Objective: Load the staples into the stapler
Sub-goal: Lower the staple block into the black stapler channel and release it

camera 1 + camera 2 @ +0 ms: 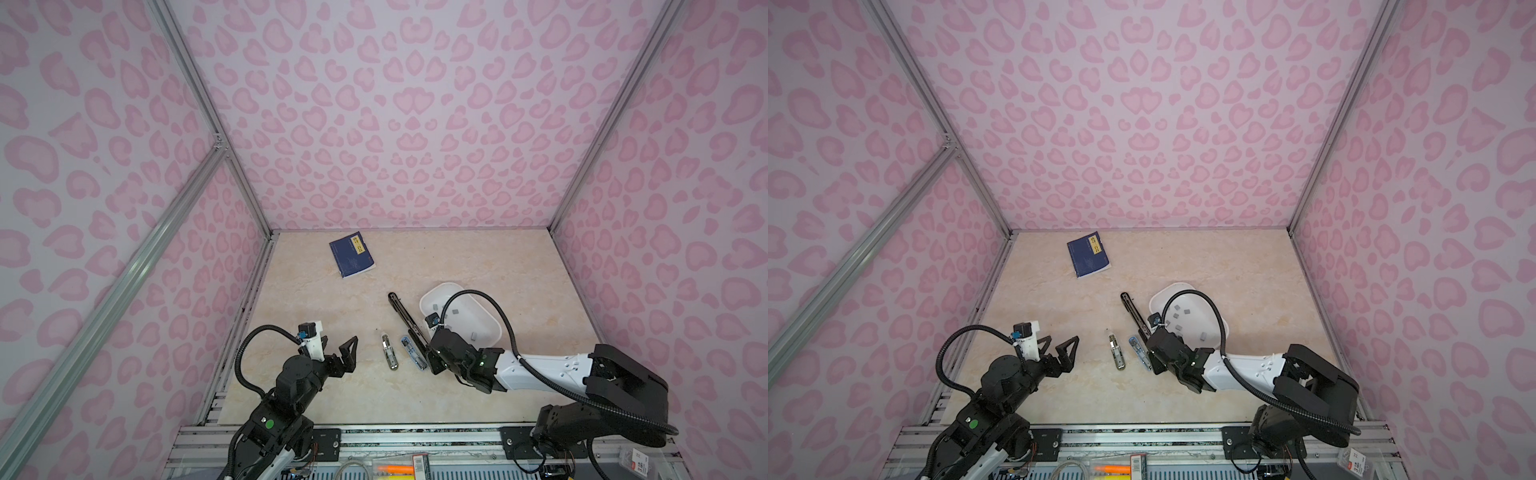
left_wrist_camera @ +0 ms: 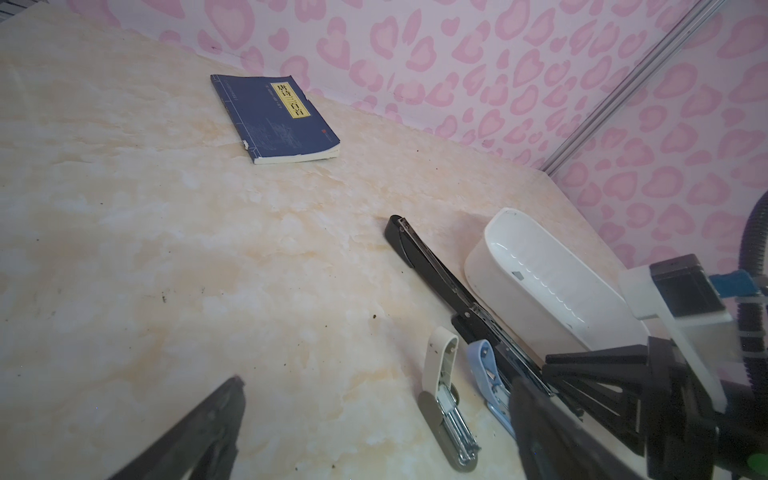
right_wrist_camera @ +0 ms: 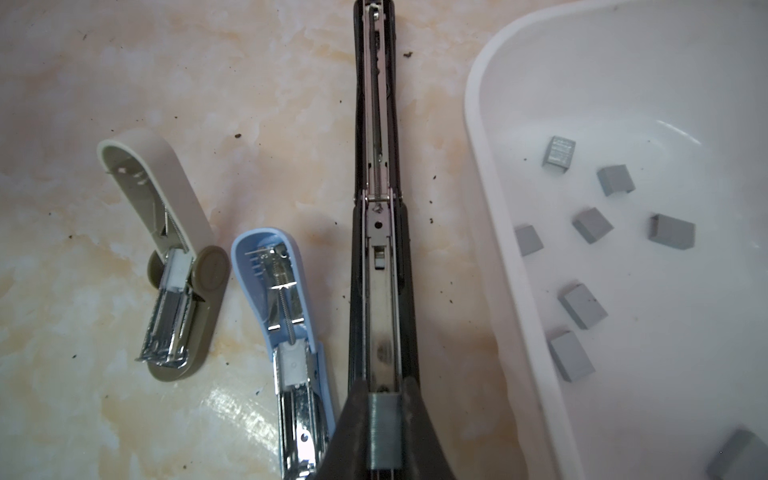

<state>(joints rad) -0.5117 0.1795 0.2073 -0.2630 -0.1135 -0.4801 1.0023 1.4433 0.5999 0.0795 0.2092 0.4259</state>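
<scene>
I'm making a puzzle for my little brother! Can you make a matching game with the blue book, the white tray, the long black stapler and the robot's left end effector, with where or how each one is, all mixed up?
Things:
1. blue book
2. white tray
3. black stapler
4. left end effector

Places or states:
A. wide open, holding nothing
B. has loose grey staple blocks inside
C. lying alone near the back wall
D. lying opened up, right beside the tray

Right pairs: 1-C, 2-B, 3-D, 4-A
</scene>
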